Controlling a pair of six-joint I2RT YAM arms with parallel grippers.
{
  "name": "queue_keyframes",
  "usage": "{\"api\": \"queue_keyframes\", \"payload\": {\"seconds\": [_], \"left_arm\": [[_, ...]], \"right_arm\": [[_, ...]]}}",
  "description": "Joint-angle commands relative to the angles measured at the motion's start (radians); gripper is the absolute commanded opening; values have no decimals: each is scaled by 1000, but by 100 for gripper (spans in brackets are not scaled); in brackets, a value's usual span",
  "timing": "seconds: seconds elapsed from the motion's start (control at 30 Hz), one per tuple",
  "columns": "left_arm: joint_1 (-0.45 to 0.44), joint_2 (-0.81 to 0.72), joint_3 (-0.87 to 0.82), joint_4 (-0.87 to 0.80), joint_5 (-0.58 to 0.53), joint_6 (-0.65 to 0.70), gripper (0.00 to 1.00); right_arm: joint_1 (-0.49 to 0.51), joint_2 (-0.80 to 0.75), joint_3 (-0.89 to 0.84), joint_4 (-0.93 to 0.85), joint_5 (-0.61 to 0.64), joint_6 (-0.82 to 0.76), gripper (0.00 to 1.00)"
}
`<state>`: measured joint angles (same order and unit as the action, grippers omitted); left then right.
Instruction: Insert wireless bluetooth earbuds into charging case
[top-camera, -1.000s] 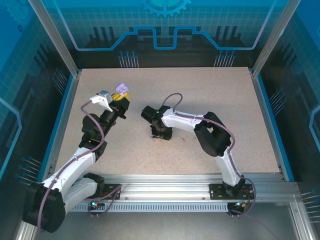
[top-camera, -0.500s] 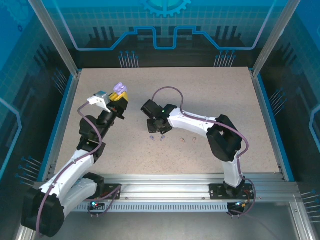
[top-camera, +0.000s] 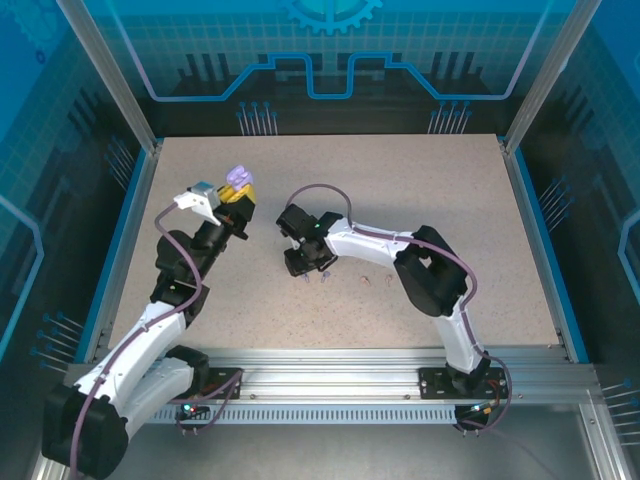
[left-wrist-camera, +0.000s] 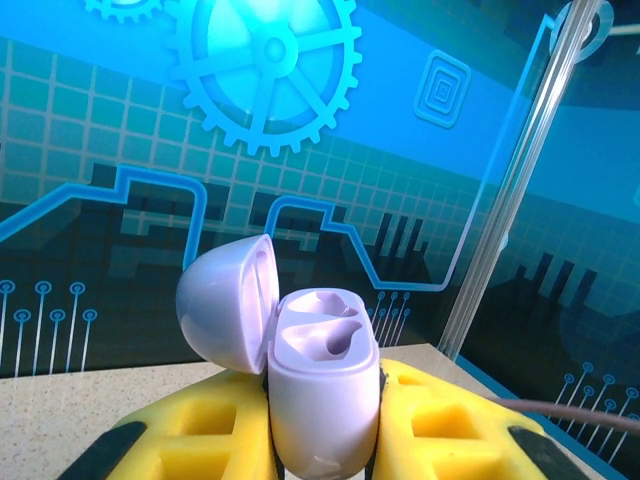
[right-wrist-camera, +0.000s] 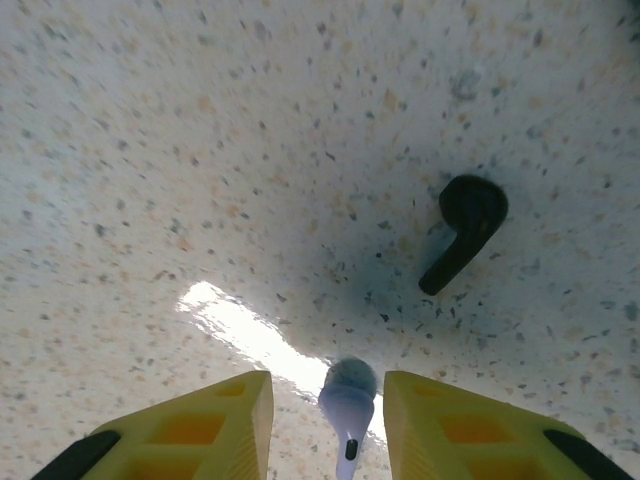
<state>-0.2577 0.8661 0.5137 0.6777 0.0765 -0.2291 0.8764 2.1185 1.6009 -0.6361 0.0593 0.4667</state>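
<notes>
My left gripper (left-wrist-camera: 325, 440) is shut on a lilac charging case (left-wrist-camera: 322, 385), held upright with its lid swung open to the left and both sockets empty. From above, the case (top-camera: 238, 180) sits raised at the table's left. My right gripper (right-wrist-camera: 328, 392) is low over the table, open, with a lilac earbud (right-wrist-camera: 347, 398) lying between its yellow fingers (right-wrist-camera: 215, 425), a gap on each side. A black earbud (right-wrist-camera: 462, 228) lies further off to the right. In the top view the right gripper (top-camera: 305, 263) stands mid-table, with small lilac earbuds (top-camera: 325, 278) just in front of it.
Two pale pink earbuds (top-camera: 365, 279) lie on the speckled table (top-camera: 450, 200) to the right of the right gripper. Blue-lit enclosure walls and aluminium posts (top-camera: 110, 90) ring the table. Open surface lies to the far side and right.
The right gripper lifted, shifted slightly left and is now over the lilac earbud. The left arm and the case it holds have stayed put.
</notes>
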Motion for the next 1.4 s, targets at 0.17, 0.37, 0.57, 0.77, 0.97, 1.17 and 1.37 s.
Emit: {"api": "queue_keyframes", "payload": {"seconds": [0.17,0.37,0.57,0.77,0.97,1.17,1.37], "left_arm": [[-3,-18,42,3,21,32,0],[-3,-14,37,8,19,31,0],[-4,-14,32,14,16,31,0],[-3,-19,24,19,15,28,0],[-3,-18,19,26,13,28,0],[-3,-17,17,28,10,26,0],[-3,-14,16,28,9,21,0]], "right_arm": [[10,50,50,-106,17,2,36],[17,65,64,-132,29,32,37],[29,110,127,-198,57,81,38],[38,147,175,-246,76,114,37],[47,170,211,-297,94,132,34],[52,177,214,-311,104,142,32],[57,182,217,-315,107,152,29]]}}
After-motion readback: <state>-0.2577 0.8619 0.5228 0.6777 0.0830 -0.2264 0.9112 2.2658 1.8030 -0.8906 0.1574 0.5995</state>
